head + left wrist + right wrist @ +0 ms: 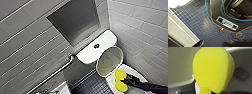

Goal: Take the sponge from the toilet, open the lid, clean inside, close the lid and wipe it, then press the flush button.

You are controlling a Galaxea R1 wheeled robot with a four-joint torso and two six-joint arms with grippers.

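Note:
The white toilet (132, 71) stands in the corner, and its oval lid (110, 61) is raised and leans back against the tank (87, 53). On the tank top sits a dark round flush button (96, 46). My right arm comes in from the lower right, and the right gripper (126, 81) is shut on the bright yellow sponge (120, 80) over the bowl's near side. In the right wrist view the squeezed sponge (213, 70) bulges large in front of the white bowl wall (241, 63). The left wrist view looks down at the floor with nothing held.
A metal grab bar (55, 72) runs along the grey tiled wall left of the toilet, below a recessed niche (75, 20). White tiled wall (145, 27) closes the right side. The floor is dark blue tile (199, 25); my base (228, 12) with a blue cable (209, 13) stands on it.

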